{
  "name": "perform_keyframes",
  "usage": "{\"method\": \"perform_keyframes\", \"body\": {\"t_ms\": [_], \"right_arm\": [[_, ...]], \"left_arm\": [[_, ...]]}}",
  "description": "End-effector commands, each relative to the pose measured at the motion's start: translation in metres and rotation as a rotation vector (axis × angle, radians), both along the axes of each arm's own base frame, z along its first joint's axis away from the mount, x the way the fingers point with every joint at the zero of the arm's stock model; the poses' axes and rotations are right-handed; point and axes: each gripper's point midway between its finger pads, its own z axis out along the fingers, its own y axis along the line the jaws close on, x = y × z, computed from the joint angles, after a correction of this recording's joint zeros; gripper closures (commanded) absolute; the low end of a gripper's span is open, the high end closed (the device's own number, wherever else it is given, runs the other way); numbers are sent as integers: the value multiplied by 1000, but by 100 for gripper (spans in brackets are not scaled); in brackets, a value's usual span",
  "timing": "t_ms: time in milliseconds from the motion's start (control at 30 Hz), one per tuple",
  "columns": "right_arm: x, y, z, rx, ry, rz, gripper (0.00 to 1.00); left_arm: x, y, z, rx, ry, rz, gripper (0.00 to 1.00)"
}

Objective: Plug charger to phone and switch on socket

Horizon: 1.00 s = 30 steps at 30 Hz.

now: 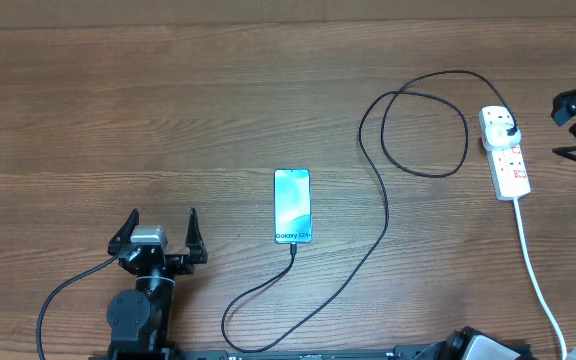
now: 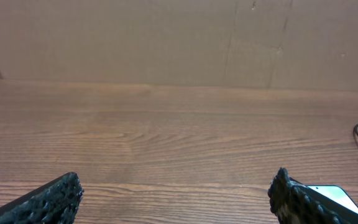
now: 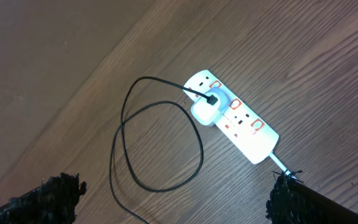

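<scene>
Left arm sits low at the near edge of the table (image 1: pixel 118 100), forearm running straight out from its base. The left gripper (image 1: pixel 163 218) is level and aimed away, some way above the wood. Its fingers (image 2: pixel 55 199) are spread wide, nothing between them.

Just to its right the phone (image 1: pixel 292 205) lies flat, screen up and lit light blue, with the Galaxy text at the near end. It's off to the side of that gripper, not touching it.

The charger (image 1: pixel 385 207) has its tip right at the phone's near edge. Can't tell if it's fully seated. From there the black cable dips toward the near edge, swings up across the middle, makes a loose loop, and ends at an adapter (image 3: pixel 204 112) plugged into the socket (image 1: pixel 505 155).

The socket is far right, its thick white cord (image 1: pixel 533 265) trailing back toward the near edge. Can't read the switches.

Right arm is raised over that area, with the right gripper (image 3: pixel 174 186) looking down on the socket. Its fingers (image 3: pixel 42 202) are also splayed wide, holding nothing, well clear of it.
</scene>
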Motion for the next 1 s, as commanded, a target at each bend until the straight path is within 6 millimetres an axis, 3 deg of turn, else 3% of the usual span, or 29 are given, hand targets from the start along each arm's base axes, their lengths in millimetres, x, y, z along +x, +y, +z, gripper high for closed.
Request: {"method": "perform_keyframes", "body": {"t_ms": [0, 167, 300, 433, 700, 800, 967], "right_arm": [[2, -1, 6, -14, -14, -1, 0], [-1, -7, 18, -69, -44, -27, 0], [11, -1, 41, -120, -153, -2, 0], [20, 21, 52, -152, -235, 62, 0], [36, 70, 54, -198, -414, 198, 0], [35, 91, 52, -222, -518, 248, 0], [24, 104, 47, -261, -645, 264, 0]], "left_arm": [[0, 1, 0, 10, -6, -2, 0], [0, 1, 0, 10, -6, -2, 0], [0, 1, 0, 10, -6, -2, 1], [0, 1, 0, 10, -6, -2, 1], [0, 1, 0, 10, -6, -2, 0], [0, 1, 0, 10, -6, -2, 0], [0, 1, 0, 10, -6, -2, 0]]}}
